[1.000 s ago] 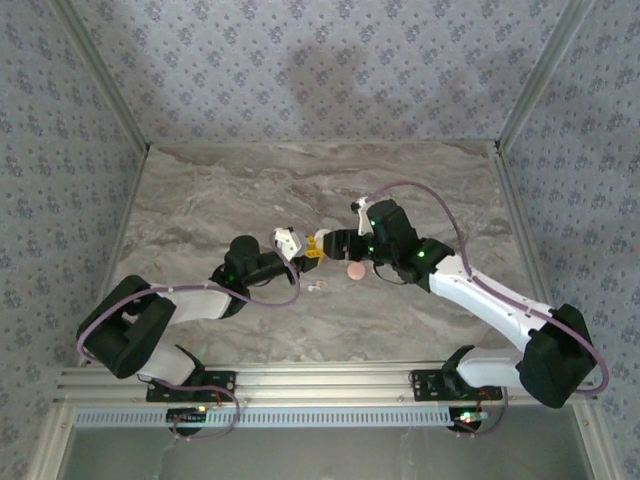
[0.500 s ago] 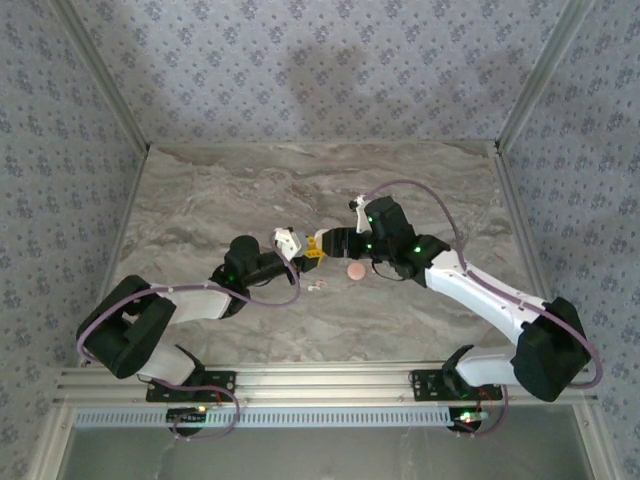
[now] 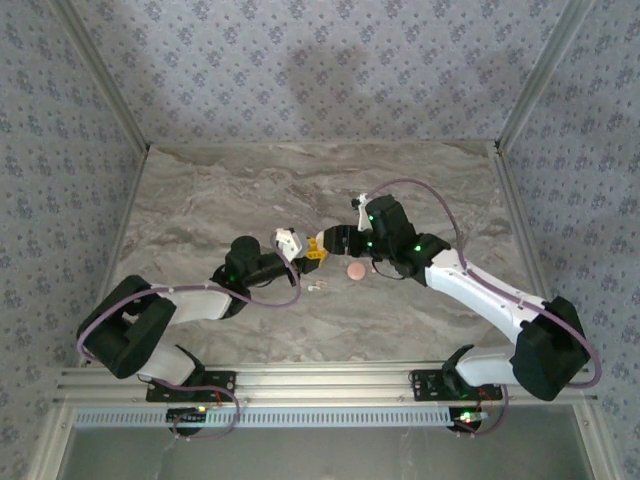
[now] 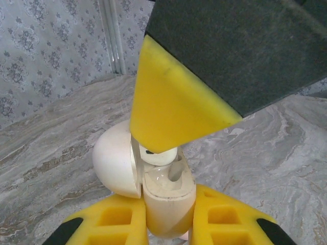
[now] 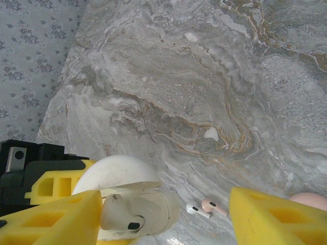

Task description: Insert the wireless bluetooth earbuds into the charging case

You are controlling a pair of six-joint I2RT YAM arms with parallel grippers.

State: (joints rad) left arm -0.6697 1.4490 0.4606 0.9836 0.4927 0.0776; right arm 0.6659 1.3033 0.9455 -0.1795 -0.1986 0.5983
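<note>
My left gripper (image 4: 168,227) is shut on the white charging case (image 4: 166,201), which stands upright with its lid (image 4: 115,163) swung open to the left. One white earbud (image 4: 158,155) sits at the case's mouth, and a yellow finger (image 4: 173,117) of my right gripper rests on top of it. My right gripper (image 5: 164,199) is open, its fingers wide apart over the case (image 5: 153,204). Two more earbuds lie on the table beside the case, one white (image 5: 196,209) and one pink (image 5: 214,206). From above, both grippers (image 3: 298,256) (image 3: 320,246) meet at mid-table.
A small pink round disc (image 3: 355,270) lies on the marble table (image 3: 250,190) just right of the grippers, with the loose earbuds (image 3: 317,287) in front of them. Patterned walls enclose the table on three sides.
My right gripper has edged a little to the left, closer over the case. The left arm and the case have stayed put.
</note>
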